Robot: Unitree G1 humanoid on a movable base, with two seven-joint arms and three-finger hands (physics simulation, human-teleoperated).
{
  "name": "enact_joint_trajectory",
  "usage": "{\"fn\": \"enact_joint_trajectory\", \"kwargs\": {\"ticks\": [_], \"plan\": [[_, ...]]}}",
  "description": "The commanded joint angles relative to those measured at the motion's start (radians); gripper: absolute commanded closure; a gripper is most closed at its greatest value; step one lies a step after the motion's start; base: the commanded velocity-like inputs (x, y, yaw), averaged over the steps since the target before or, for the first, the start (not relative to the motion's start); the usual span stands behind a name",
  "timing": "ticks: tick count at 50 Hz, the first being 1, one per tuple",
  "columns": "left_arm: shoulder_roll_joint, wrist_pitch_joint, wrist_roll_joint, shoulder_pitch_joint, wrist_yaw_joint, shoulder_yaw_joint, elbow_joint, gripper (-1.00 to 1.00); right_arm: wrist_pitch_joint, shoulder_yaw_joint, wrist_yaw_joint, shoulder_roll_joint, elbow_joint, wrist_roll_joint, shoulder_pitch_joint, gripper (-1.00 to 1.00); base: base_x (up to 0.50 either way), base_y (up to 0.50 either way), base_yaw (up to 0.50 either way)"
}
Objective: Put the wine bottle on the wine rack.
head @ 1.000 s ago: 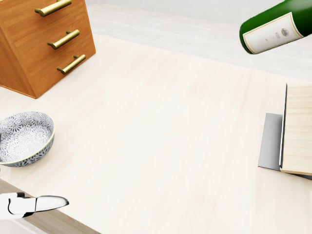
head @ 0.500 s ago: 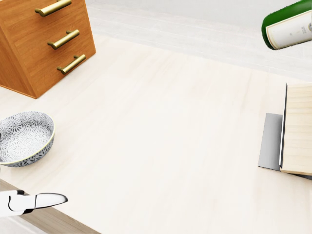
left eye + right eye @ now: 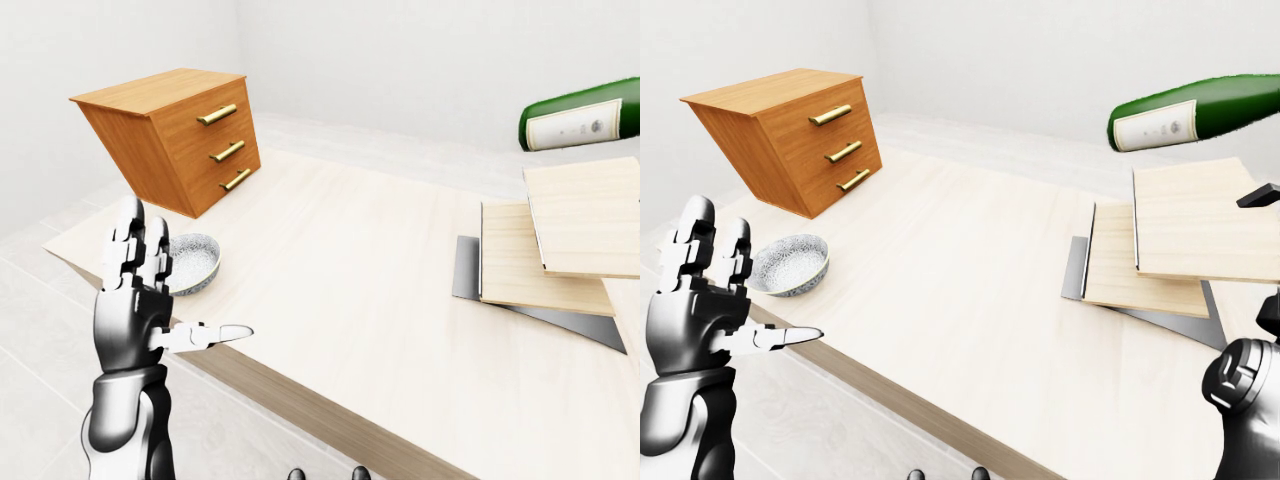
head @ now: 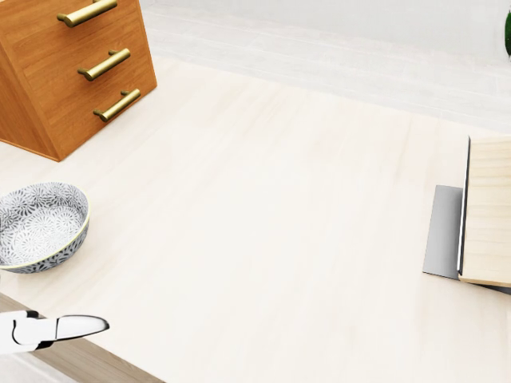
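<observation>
The green wine bottle (image 3: 1190, 110) with a cream label hangs lying on its side in the air at the upper right, above the wine rack (image 3: 545, 265). The rack is stepped pale wooden boards on a grey metal base at the table's right side. The bottle's neck end runs off the right edge, so what holds it is hidden. Only a dark forearm (image 3: 1240, 395) of my right arm shows at the bottom right. My left hand (image 3: 185, 275) is raised at the lower left near the table's edge, open with fingers spread and holding nothing.
A wooden three-drawer chest (image 3: 180, 135) with brass handles stands at the table's upper left. Just below it sits a patterned grey bowl (image 3: 192, 262), close to my left hand. The pale wooden table (image 3: 350, 260) stretches between bowl and rack.
In the head view the bottle has slid to the right, from partly in sight to a green sliver at the right edge. The left hand has barely moved.
</observation>
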Motion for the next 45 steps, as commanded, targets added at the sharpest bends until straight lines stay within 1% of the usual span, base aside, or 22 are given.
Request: {"fn": "enact_joint_trajectory", "kwargs": {"ticks": [1,3,9,13,16,18,23,25,27,32,41,45], "plan": [[-0.001,0.000,0.002,-0.001,0.003,-0.004,-0.003,-1.00,0.000,-0.055,-0.062,-0.061,-0.080,0.108,0.070,1.00,0.00,0.00,0.00],[-0.003,0.000,0.005,0.004,0.002,-0.010,-0.004,-1.00,0.000,-0.059,-0.055,-0.070,-0.079,0.119,0.092,1.00,0.00,0.00,0.00],[-0.002,0.000,0.002,0.003,0.002,-0.004,0.001,-1.00,0.000,-0.074,-0.114,-0.077,-0.133,0.176,0.144,1.00,0.00,0.00,0.00],[-0.007,0.000,0.009,0.005,0.004,-0.013,0.014,-1.00,0.000,-0.078,-0.104,-0.088,-0.123,0.193,0.173,1.00,0.00,0.00,0.00],[-0.011,0.000,0.016,0.016,0.004,-0.025,0.014,-1.00,0.000,-0.076,-0.071,-0.098,-0.096,0.189,0.200,1.00,0.00,0.00,0.00],[-0.008,0.000,0.013,0.012,0.004,-0.020,0.017,-1.00,0.000,-0.069,-0.027,-0.106,-0.073,0.173,0.218,1.00,0.00,0.00,0.00],[-0.004,0.000,0.013,0.012,0.004,-0.019,0.006,-1.00,0.000,-0.066,0.032,-0.118,-0.015,0.149,0.226,1.00,0.00,0.00,0.00],[-0.004,0.000,0.013,0.015,0.003,-0.018,-0.001,-1.00,0.000,-0.074,0.010,-0.117,-0.029,0.157,0.230,1.00,0.00,0.00,0.00],[-0.004,0.000,0.012,0.017,0.002,-0.014,-0.003,-1.00,0.000,-0.070,0.043,-0.119,-0.009,0.143,0.240,1.00,0.00,0.00,0.00],[-0.004,0.000,0.017,0.014,0.001,-0.013,0.007,-1.00,0.000,-0.061,0.064,-0.126,0.011,0.120,0.235,1.00,0.00,0.00,0.00],[-0.003,0.000,0.028,0.003,0.003,-0.025,0.024,-1.00,0.000,-0.095,0.052,-0.149,0.001,0.125,0.267,1.00,0.00,0.00,0.00],[-0.002,0.000,0.025,0.002,0.004,-0.024,0.012,-1.00,0.000,-0.142,-0.016,-0.151,-0.064,0.179,0.309,1.00,0.00,0.00,0.00]]}}
